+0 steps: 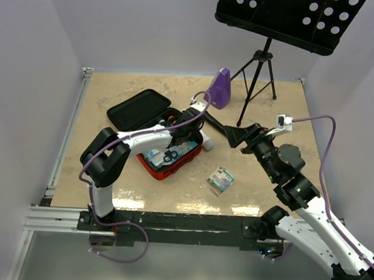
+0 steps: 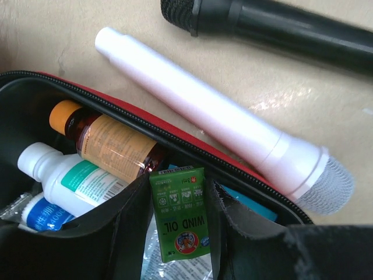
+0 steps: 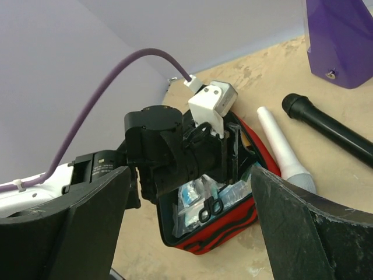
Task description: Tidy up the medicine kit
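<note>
With left gripper (image 2: 178,192), pinches green Wind Oil box (image 2: 180,224) between both fingers, low over the open medicine kit (image 1: 154,169). With right gripper (image 3: 189,192), holds nothing; jaws spread wide, hovering just beside kit's right side.

Finds kit centre-left on table (image 1: 265,193), lid laid flat behind, base already part filled.

Risks, judged from here:
- Could shove whole kit sideways if left wrist drags on zip rim while lowering. Soft case, nothing bracing it.
- Could knock left arm with right gripper if reaching in now. Not far apart in top view, though only left is over kit.
- Could nudge white microphone (image 2: 233,122), lying just beside kit's outer wall, and roll it toward black microphone (image 2: 280,26) beyond.
- Could jam box onto amber bottle with orange cap (image 2: 116,146) or white bottle (image 2: 70,178), packed tight at one end. Looks safer going straight down into the gap.
- Could drop box askew if released high. Small, stiff, light.

Leaves loose packet (image 1: 220,180) out on table, apart from kit, so judged unfinished.
</note>
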`<state>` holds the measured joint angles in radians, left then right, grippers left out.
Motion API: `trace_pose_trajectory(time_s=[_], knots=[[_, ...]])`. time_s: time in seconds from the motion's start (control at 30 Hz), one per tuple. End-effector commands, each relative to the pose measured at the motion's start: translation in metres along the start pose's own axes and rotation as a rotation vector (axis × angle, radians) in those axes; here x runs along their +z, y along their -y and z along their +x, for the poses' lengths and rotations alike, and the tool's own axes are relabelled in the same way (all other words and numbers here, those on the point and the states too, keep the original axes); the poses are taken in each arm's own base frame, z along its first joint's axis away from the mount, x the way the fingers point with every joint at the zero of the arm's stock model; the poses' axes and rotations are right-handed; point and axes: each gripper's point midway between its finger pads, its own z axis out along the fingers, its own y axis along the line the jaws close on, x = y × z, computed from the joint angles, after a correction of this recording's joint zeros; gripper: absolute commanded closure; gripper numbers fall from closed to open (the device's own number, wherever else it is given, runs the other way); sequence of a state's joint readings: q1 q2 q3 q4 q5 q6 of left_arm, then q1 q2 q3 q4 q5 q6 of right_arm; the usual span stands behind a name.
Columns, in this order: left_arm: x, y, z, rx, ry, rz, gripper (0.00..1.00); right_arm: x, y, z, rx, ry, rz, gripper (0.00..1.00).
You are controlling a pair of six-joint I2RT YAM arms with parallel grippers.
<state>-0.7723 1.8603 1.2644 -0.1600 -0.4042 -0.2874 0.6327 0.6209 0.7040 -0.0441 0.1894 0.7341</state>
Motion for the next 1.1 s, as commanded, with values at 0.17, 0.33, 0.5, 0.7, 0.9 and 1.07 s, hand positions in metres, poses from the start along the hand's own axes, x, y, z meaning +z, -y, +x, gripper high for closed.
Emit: trace_pose_trajectory(time_s=[0.17,0.33,0.5,0.7,0.9,1.07], knots=[[0.001,0.001,-0.016,0.229,0.008,0.049,0.49,0.001,-0.008,-0.014,-0.036,0.045,-0.023,0.12],[-0.002,-0.001,-0.016,0.230,-0.006,0.047,0.32,0.003,-0.009,-0.014,-0.038,0.041,-0.025,0.12],[-0.030,-0.006,-0.040,0.157,0.049,0.046,0.27,0.003,-0.008,-0.011,-0.039,0.032,-0.026,0.11],[-0.117,-0.065,-0.067,-0.109,0.224,-0.097,0.26,0.023,0.012,0.010,-0.101,-0.024,0.045,0.14],[-0.162,-0.150,-0.016,-0.566,0.282,-0.193,0.07,0.077,0.055,0.087,-0.203,-0.282,0.179,0.18],[-0.159,-0.181,0.023,-0.820,0.218,-0.125,0.06,0.114,0.071,0.112,-0.249,-0.324,0.256,0.20]])
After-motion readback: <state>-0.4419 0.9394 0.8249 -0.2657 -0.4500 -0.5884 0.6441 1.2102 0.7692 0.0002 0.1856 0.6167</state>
